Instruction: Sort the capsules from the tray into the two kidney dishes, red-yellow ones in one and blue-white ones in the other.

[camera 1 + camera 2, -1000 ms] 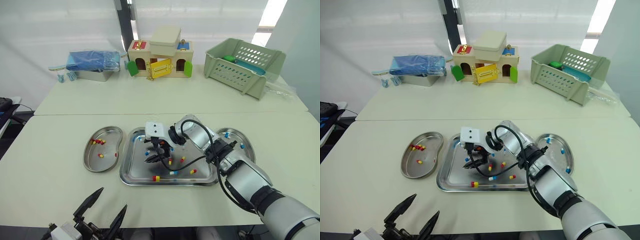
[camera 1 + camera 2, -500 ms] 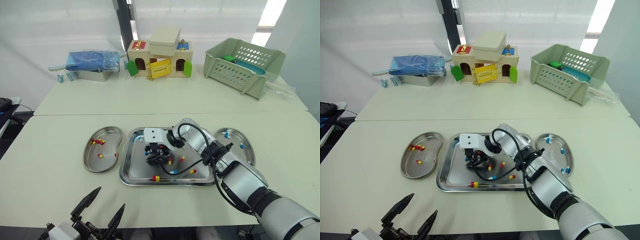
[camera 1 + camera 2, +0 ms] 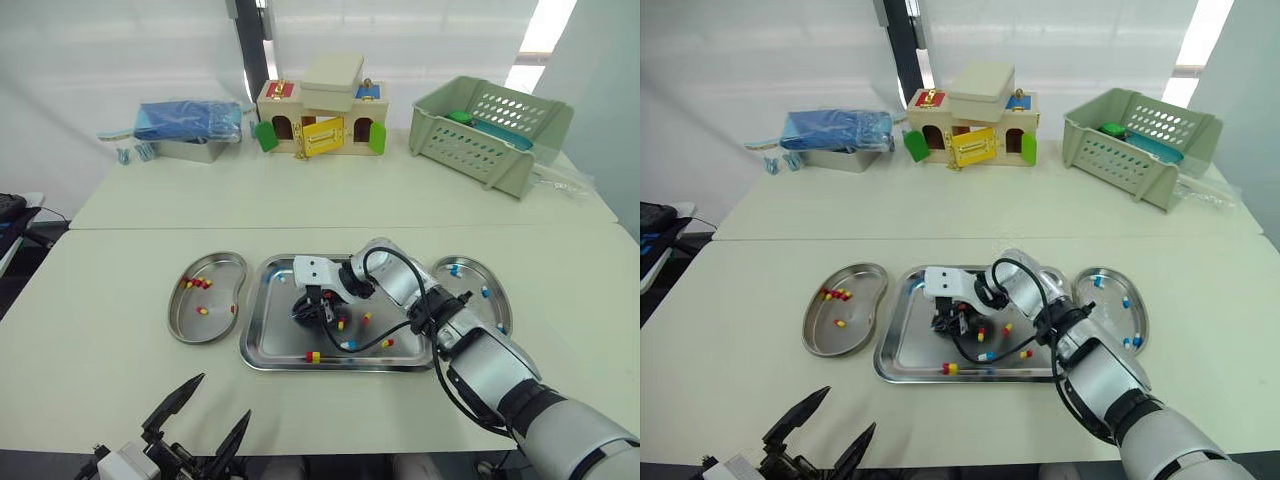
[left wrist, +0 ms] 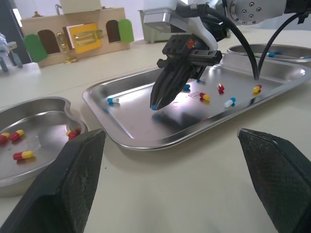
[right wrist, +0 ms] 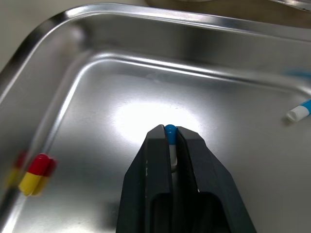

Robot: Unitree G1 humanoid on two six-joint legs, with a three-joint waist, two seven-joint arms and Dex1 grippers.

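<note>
Roughly midway, it'd be guessed: a blue-white capsule (image 5: 170,129) is clamped between the jaws of the right gripper (image 4: 154,104), its blue end poking just past the tips, with the tray (image 3: 262,352) floor just below them. A few red-yellows are already parked in the left kidney dish (image 3: 178,320), off to the jaws' left, and some blue-whites in the right kidney dish (image 3: 496,300). Several of both colours are left scattered around the jaws. The left gripper (image 3: 227,394) is held well apart, jaws spread
</note>
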